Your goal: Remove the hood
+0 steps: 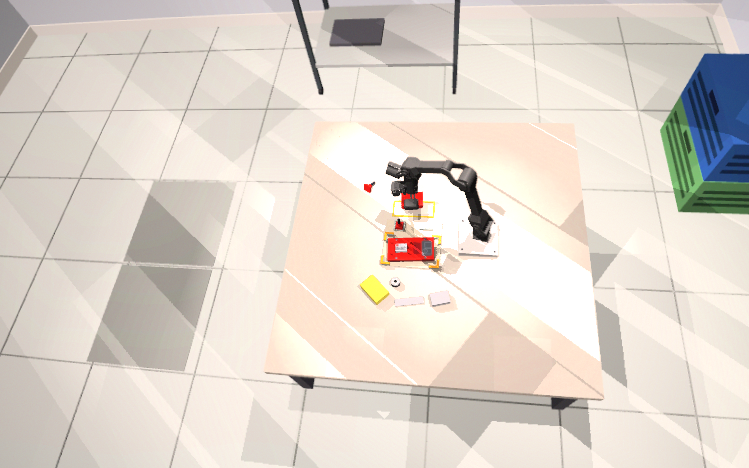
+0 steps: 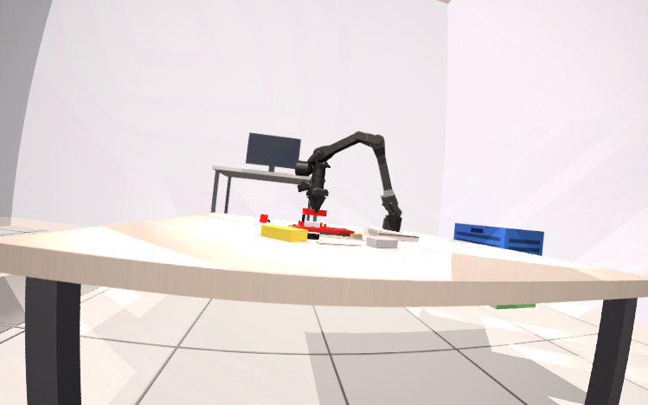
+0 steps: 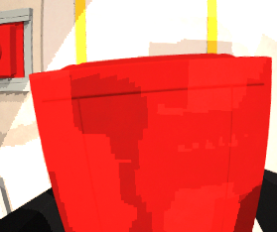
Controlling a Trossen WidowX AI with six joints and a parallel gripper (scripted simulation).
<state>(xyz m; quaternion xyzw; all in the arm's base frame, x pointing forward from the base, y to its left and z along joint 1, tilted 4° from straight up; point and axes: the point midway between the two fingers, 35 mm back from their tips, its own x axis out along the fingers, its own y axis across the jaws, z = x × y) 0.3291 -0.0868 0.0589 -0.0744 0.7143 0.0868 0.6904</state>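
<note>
A: Where does the hood (image 1: 411, 201) sit relative to the marked area (image 1: 430, 203)?

B: In the top view it is clamped in the gripper (image 1: 410, 203), above the middle of the area's back edge. In the exterior view it hangs clear of the table (image 2: 214, 272).

A: And the toy car (image 1: 410, 249)?

B: On the table, just in front of the marked area, with the arm's base (image 1: 479, 238) to its right.

A: What lies nearer the front edge?

B: A block (image 1: 374, 288) at the left, then a small round part (image 1: 395, 283), then two flat plates (image 1: 423, 299) in a row to the right.
</note>
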